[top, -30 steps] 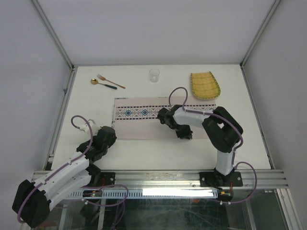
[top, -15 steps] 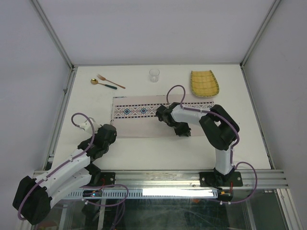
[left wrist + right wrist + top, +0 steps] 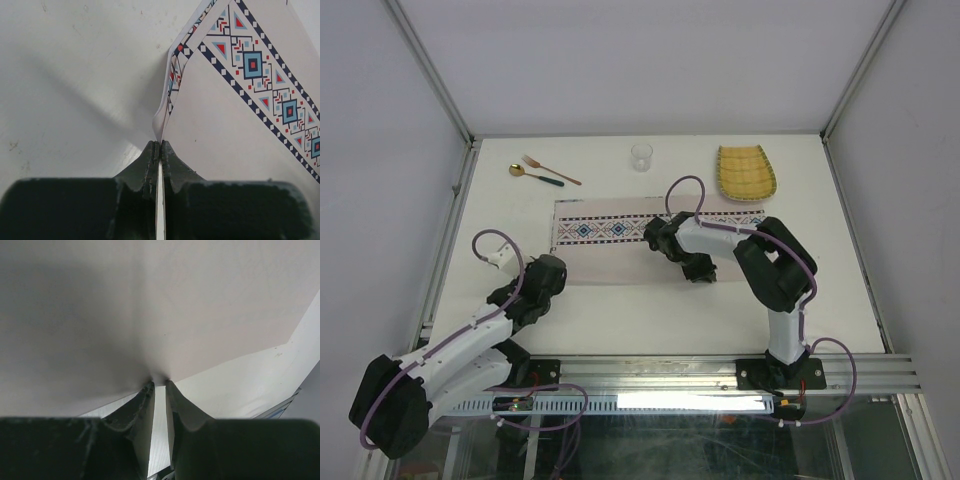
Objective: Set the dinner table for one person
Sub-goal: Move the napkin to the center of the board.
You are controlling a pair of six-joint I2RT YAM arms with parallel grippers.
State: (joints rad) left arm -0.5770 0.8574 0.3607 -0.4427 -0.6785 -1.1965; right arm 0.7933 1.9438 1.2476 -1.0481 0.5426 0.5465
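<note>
Both hands pinch the mat (image 3: 620,252) along its near long edge. The left hand (image 3: 160,146) is pressed together on the near left corner, which curls up off the counter (image 3: 620,325). The right hand (image 3: 159,384) nips the same edge right of its middle. The mat lies mid-counter, its long axis parallel to the near edge, stretching away from both hands. Any pull would likely need both hands moving evenly, or the mat skews.
</note>
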